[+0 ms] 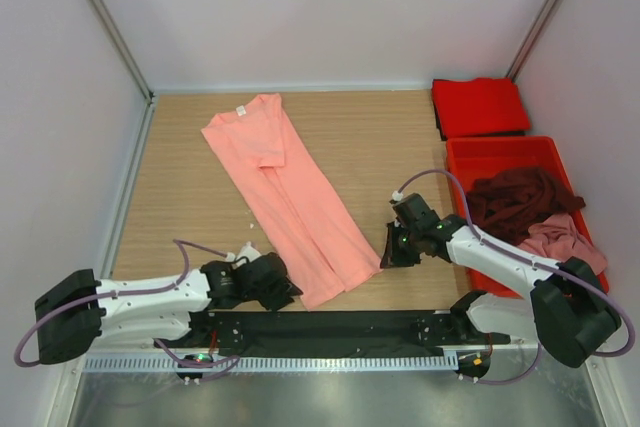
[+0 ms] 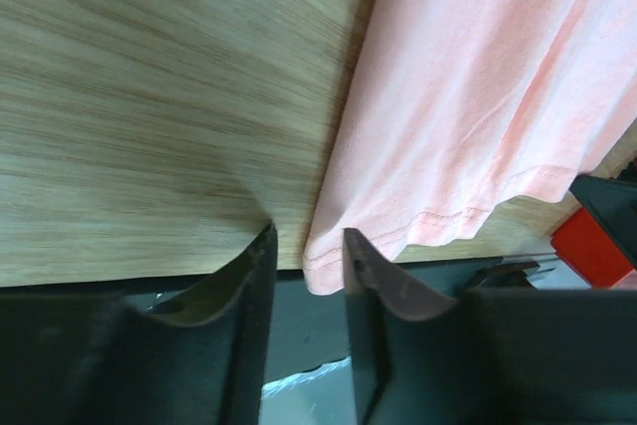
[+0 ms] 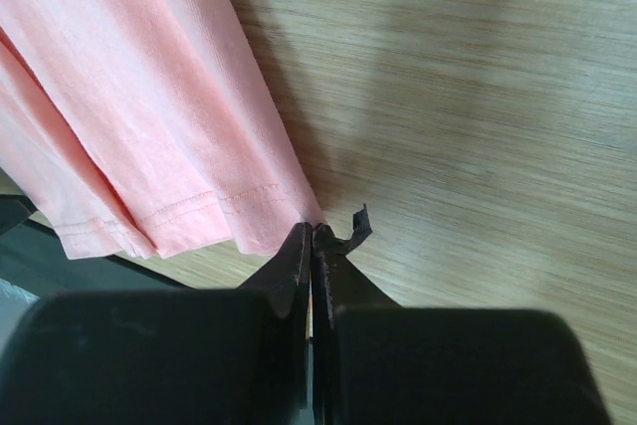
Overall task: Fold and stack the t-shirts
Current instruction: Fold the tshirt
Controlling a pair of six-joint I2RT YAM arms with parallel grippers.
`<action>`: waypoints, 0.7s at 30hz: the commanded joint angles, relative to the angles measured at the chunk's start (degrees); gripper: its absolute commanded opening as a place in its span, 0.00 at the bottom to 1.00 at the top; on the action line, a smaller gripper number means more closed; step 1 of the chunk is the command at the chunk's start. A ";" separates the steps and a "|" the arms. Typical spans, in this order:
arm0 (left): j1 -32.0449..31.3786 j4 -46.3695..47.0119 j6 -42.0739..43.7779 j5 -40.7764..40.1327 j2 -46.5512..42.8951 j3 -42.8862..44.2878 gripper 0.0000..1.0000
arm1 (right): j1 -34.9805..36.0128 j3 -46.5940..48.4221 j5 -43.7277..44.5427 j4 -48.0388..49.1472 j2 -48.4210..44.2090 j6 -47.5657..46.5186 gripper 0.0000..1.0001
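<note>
At the near edge of the light wooden desk [image 1: 400,137] the left arm [image 1: 150,297] lies low, and the left jaws are released with a plain gap between them; one hem corner of the salmon-pink short-sleeved cloth t-shirt [image 2: 478,97] lies at the mouth of that gap, close against the jaw on the shirt's side, not pinched; on the other side of the left jaws only bare wood shows.

The right arm [image 1: 500,262] reaches in from the opposite side, and the right jaws are clenched tight, tips down at the desk; the other hem corner of the salmon-pink t-shirt [image 3: 129,97] meets those tips, though whether any cloth is caught between them cannot be told; a small black tab [image 3: 358,221] sticks out just beside the tips.

From between the two pairs of jaws the t-shirt [image 1: 285,187] runs away as a long narrow strip, flat on the desk, slanting off beyond the left jaws; its collar, with a small white label [image 1: 240,110], is the far end.

On the outer side of the right jaws and somewhat beyond them sits a rigid red plastic bin [image 1: 500,152]; inside it a crumpled dark maroon t-shirt [image 1: 520,197] lies against a crumpled dusty pink t-shirt [image 1: 565,242]; farther still, just behind the bin, a bright red t-shirt [image 1: 480,105] lies folded into a flat square on the desk.
</note>
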 commanded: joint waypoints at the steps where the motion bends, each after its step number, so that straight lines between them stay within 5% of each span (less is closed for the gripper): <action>1: -0.12 -2.90 -1.09 -1.77 0.69 -3.05 0.30 | 0.43 0.04 -1.01 0.41 -1.28 0.92 0.01; 4: -0.12 -2.28 -1.27 -2.47 -0.45 -3.66 0.25 | 0.43 0.04 -1.10 0.41 -1.54 0.92 0.01; 9: -0.12 -4.64 -2.76 -1.69 -3.00 -5.16 0.00 | 0.43 0.57 -1.19 0.06 -2.16 0.92 0.01; 15: -0.12 -16.84 -2.59 -5.53 -9.23 -1.74 0.00 | 0.35 0.66 -1.54 -0.12 -2.51 1.01 0.01; 21: 3.38 -22.77 -1.63 -13.02 -19.51 1.00 0.42 | 0.35 0.57 -1.63 0.06 -2.95 1.01 0.01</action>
